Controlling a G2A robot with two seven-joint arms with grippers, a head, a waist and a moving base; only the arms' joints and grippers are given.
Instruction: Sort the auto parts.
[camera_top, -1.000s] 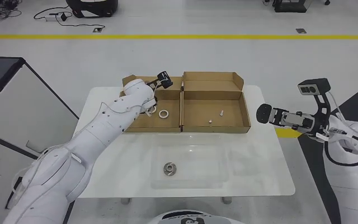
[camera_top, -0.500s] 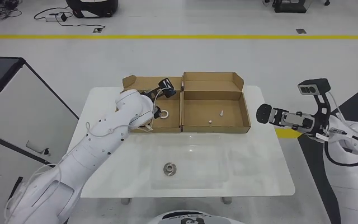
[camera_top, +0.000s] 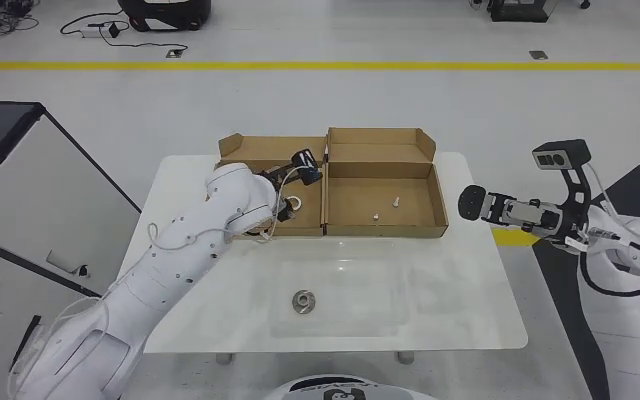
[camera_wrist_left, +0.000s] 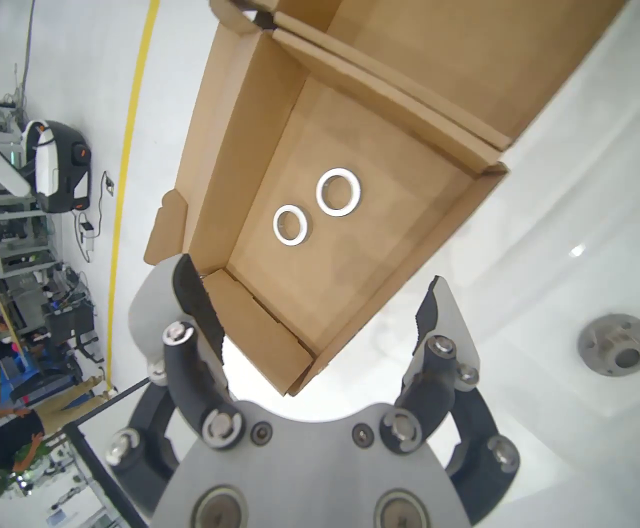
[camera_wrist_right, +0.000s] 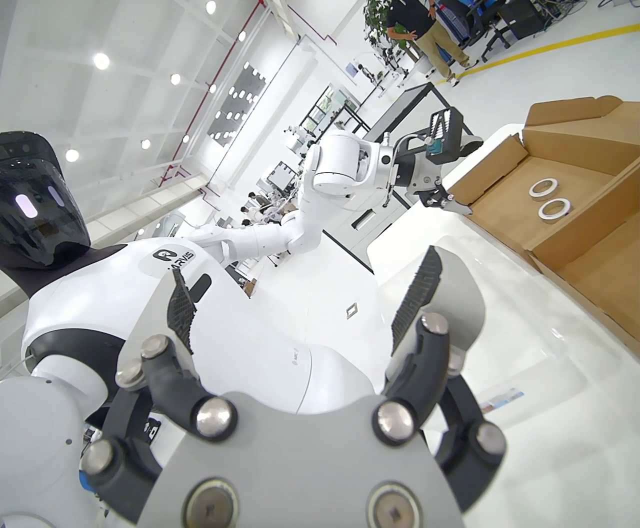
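Swinging across now: over the last second your left arm has slid along the left box (camera_top: 255, 150) toward the seam with its neighbour and drawn back toward the front wall, while the right arm hasn't budged.

Nearest you, the metal hub (camera_top: 303, 300) lies flat in the clear tray (camera_top: 370, 300) on the table (camera_top: 450, 300), on its own and untouched. That looks like the last piece waiting to be sorted.

Next out, the left gripper (camera_wrist_left: 310, 272) hangs over the near corner of the left box, jaws spread wide with nothing between them. Behind it two white rings (camera_wrist_left: 338, 192) lie flat on the box floor, just beside each other and not touching.

Further over, the right box (camera_top: 385, 180) holds two small white pieces (camera_top: 398, 200), set a little apart.

Out past the table's edge, the right gripper (camera_wrist_right: 305, 272) is parked, also spread wide and empty.

So I'd call this the return leg, with the rings delivered and the hand free. Your next move calls for bringing the left arm back over the tray, clearing its see-through rim, centring over the hub and coming down straight. Expect a heavy, smooth piece, so grip across the raised middle or the flange edges. I can't tell you which box it belongs in.
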